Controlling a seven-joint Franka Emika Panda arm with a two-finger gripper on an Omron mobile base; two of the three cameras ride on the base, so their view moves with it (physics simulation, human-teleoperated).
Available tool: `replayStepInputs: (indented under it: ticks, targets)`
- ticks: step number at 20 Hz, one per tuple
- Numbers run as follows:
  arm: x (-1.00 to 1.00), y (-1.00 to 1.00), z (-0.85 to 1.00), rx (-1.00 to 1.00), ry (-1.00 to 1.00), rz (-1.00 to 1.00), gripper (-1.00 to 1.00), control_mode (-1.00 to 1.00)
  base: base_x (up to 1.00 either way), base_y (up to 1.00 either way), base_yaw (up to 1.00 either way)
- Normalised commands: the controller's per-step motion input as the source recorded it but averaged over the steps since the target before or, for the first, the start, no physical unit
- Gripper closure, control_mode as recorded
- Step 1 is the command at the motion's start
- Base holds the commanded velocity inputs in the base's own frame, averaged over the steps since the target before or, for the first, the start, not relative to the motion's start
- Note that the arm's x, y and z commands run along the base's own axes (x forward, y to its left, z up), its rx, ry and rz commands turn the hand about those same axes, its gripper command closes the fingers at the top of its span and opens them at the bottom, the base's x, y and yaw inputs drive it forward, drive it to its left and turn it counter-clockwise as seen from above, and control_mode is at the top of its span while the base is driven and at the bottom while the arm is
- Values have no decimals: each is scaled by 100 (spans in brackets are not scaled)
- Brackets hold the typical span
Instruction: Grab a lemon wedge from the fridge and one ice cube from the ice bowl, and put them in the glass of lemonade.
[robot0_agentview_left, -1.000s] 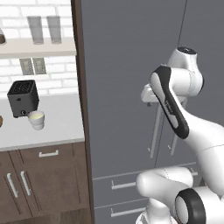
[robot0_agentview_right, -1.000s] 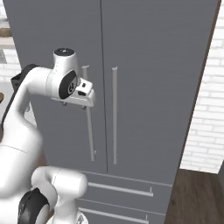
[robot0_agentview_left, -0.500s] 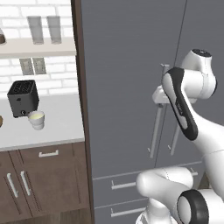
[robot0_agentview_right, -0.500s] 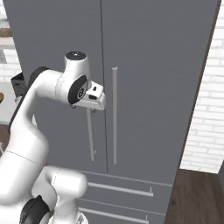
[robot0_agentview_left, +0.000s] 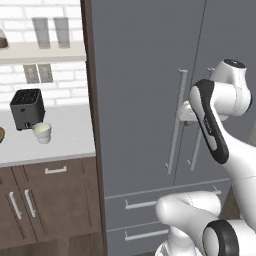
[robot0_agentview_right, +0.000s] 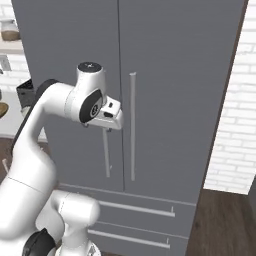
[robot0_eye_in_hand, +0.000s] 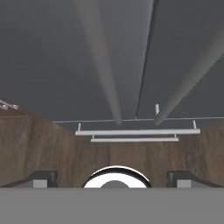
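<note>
The jaws (robot0_eye_in_hand: 113, 177) stand spread wide and grasp nothing, their two dark tips (robot0_eye_in_hand: 41, 178) set far apart at the lower edge of the hand view. Straight ahead of them lies the closed fridge (robot0_agentview_right: 165, 75), its two grey doors meeting in a seam that runs between the left bar handle (robot0_eye_in_hand: 101, 65) and the right bar handle (robot0_eye_in_hand: 192, 78); neither handle sits between the tips (both lie beyond them, apart from the fingers). Past the handles' lower ends, two drawer pulls (robot0_eye_in_hand: 138, 131) cross the view. In the left base view the hand (robot0_agentview_left: 187, 112) hovers just beside the door handles (robot0_agentview_left: 176, 120). Well off to the left of the jaws, on the pale tabletop (robot0_agentview_left: 60, 135), the glass of lemonade (robot0_agentview_left: 42, 132) stands just in front of the black toaster (robot0_agentview_left: 27, 108); two tall clear glasses (robot0_agentview_left: 51, 32) rest on the shelf above.
</note>
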Motion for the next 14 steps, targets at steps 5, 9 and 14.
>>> replayStepInputs:
  ticks: [5, 9, 14]
  targets:
    - [0, 0, 0, 0, 0, 0, -100, 100, -51, -46, 0]
    - [0, 0, 0, 0, 0, 0, -100, 100, -46, -49, 0]
    - [0, 0, 0, 0, 0, 0, -100, 100, -45, -8, 0]
